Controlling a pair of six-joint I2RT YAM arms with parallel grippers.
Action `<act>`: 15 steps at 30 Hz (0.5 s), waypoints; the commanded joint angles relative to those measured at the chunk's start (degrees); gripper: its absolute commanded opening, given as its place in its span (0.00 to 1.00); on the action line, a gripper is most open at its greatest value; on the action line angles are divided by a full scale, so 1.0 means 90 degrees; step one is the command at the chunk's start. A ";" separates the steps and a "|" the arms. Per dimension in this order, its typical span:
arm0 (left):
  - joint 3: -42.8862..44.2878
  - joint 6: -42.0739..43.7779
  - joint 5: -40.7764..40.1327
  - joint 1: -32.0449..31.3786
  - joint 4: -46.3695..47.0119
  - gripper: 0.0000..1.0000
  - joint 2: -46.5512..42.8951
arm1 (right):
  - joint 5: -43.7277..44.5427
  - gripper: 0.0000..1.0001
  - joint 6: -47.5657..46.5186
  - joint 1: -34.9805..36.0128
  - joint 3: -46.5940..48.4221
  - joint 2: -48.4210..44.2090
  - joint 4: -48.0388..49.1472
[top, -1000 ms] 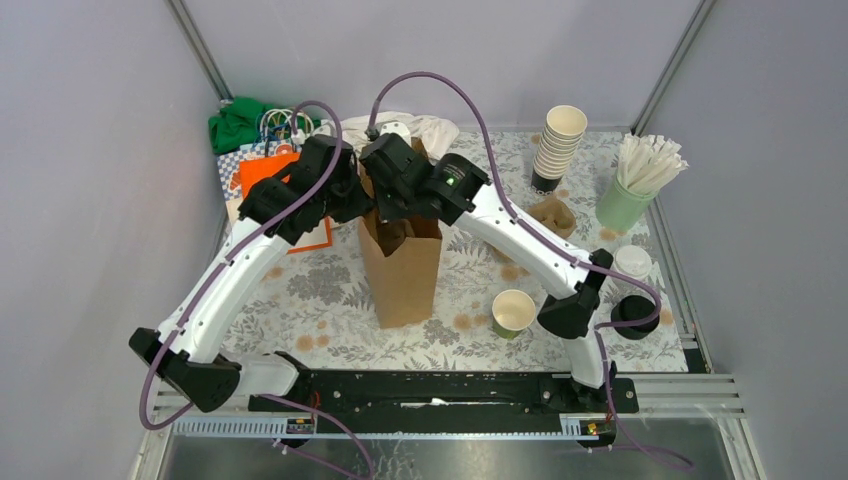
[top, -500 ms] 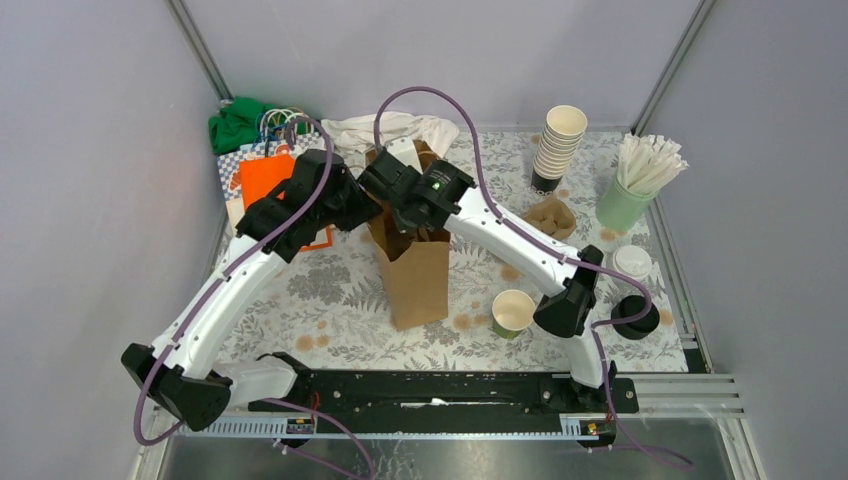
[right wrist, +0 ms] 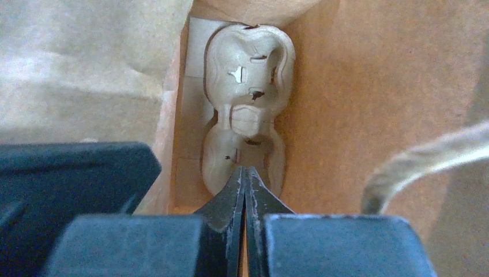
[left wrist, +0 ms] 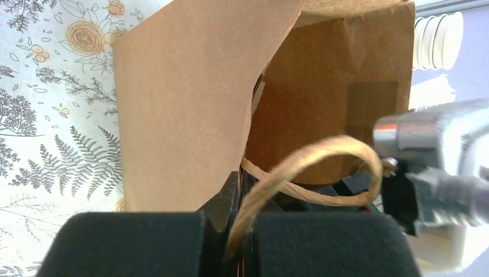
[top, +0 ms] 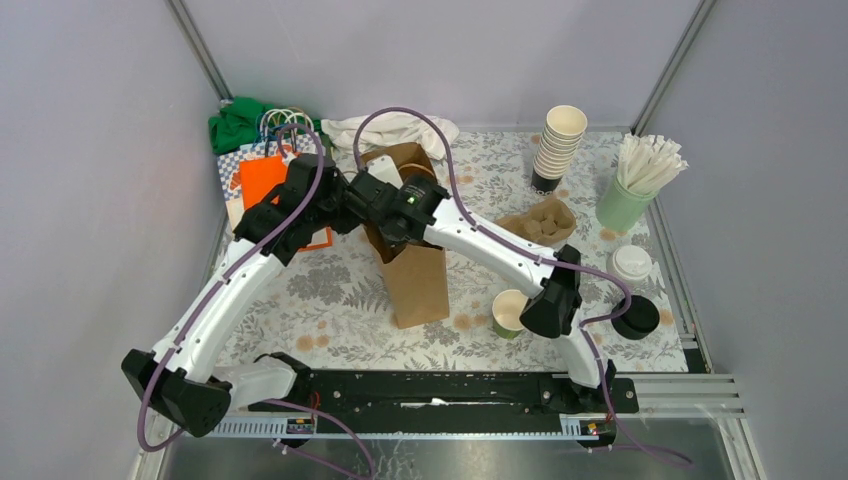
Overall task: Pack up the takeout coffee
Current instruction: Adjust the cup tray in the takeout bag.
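Right claw (right wrist: 244, 173) closed in bag (top: 420, 285); cup (top: 512, 312) green (white inside).

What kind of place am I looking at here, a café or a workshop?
Probably a lab booth staged as a coffee counter: a stack of paper cups, a cup of white sticks and a brown paper bag sit on a flowered tablecloth, boxed in by plain grey walls.

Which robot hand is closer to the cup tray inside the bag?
Right. The right gripper reaches down inside the paper bag, pointing at the tray. The left gripper pinches the bag at its top, outside.
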 commanded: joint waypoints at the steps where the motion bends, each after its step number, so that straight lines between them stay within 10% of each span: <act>1: -0.0121 -0.0067 0.0340 0.0096 0.0151 0.00 -0.0180 | -0.0085 0.00 -0.0062 0.0043 0.0070 0.0295 -0.0146; 15: -0.0347 -0.0174 0.0387 0.0219 0.0121 0.00 -0.0313 | -0.1253 0.00 0.0532 -0.0449 -0.0380 0.0476 -0.0241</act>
